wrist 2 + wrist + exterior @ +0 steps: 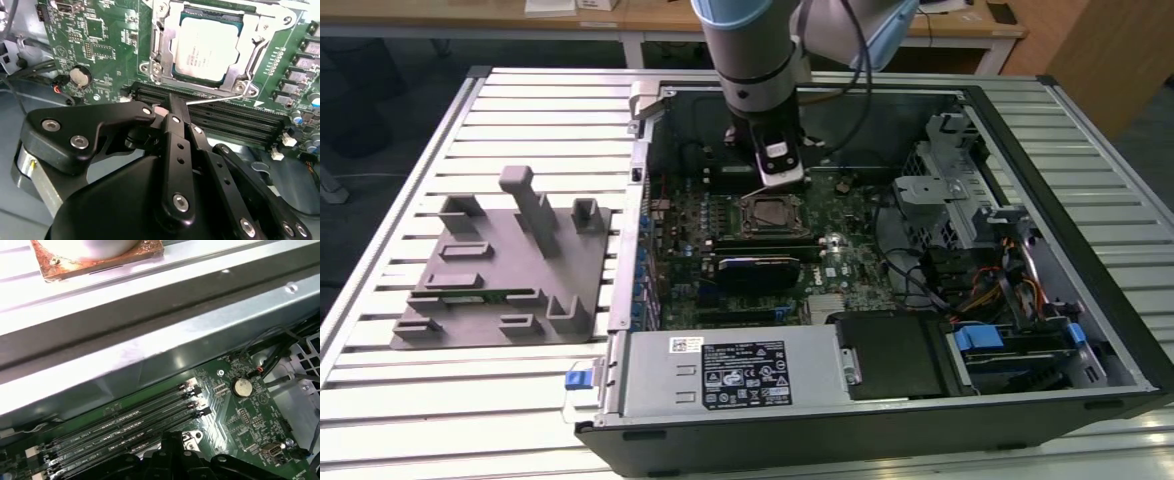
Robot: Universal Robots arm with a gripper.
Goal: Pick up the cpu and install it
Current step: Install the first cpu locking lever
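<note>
Already the cpu [205, 46] lies flat in its socket [165, 55], lid upward, gripper [172, 107] closed and empty.

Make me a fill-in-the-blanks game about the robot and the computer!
1. The cpu sits inside the ___ on the green board.
2. The pincer hangs over the long black memory ___.
3. A round silver ___ lies on the board, apart from the cpu.
4. The computer case lies with its side ___.

Missing words: socket; slots; battery; open

An open computer case [881, 400] lies on a slatted metal table [520, 110], with a grey moulded fixture tray [507, 270] just beside it
</note>
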